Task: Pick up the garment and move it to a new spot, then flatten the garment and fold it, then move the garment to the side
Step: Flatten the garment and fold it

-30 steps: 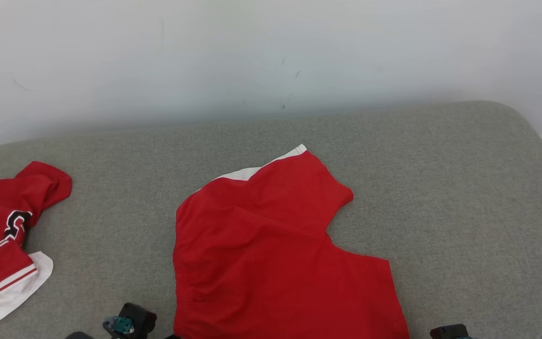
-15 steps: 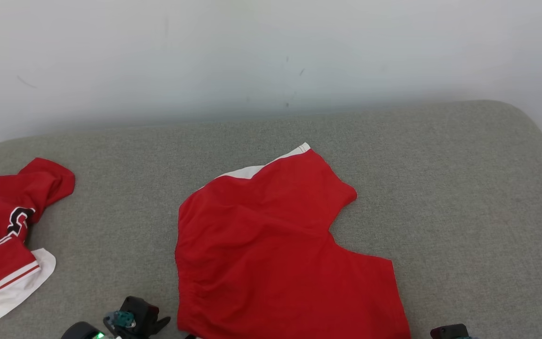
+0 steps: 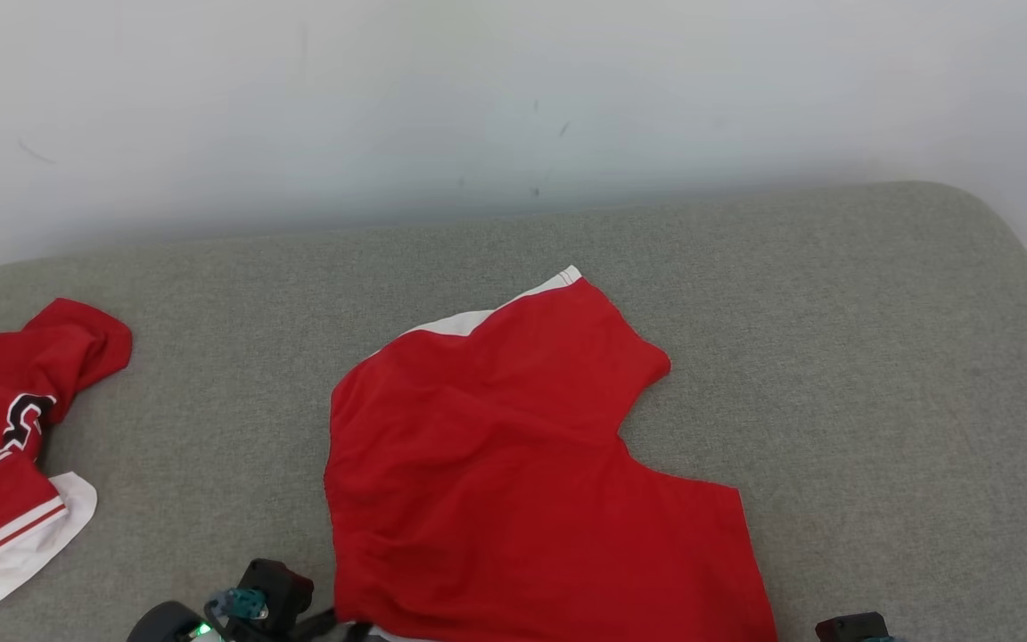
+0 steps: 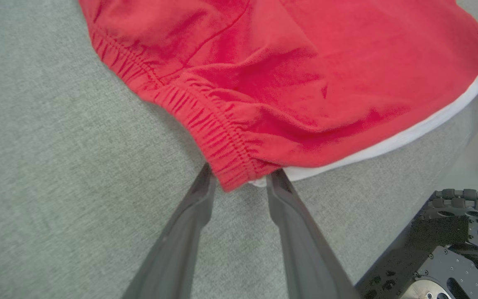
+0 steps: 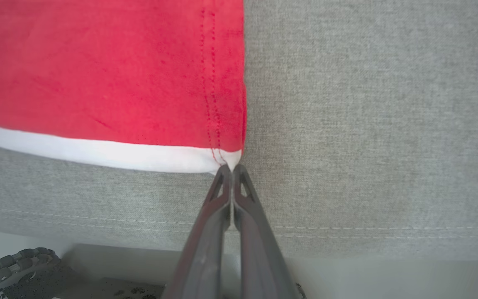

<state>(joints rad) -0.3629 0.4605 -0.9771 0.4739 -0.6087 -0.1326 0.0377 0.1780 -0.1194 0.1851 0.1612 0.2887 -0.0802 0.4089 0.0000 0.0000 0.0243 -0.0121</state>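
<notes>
Lying spread on the grey cushion, the red garment sits mid-surface, its near edge toward the robot. The left fingers stand apart, straddling the gathered waistband corner without clamping it. The right fingers are pressed together, pinching the tip of the white-trimmed hem corner. 1 crumpled red jersey lies well apart at the left.

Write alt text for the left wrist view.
The two dark fingers of the left gripper stand apart on either side of the gathered elastic corner of a red garment with a white edge, lying on a grey fabric surface. Part of the robot's dark base shows at the lower right.
</notes>
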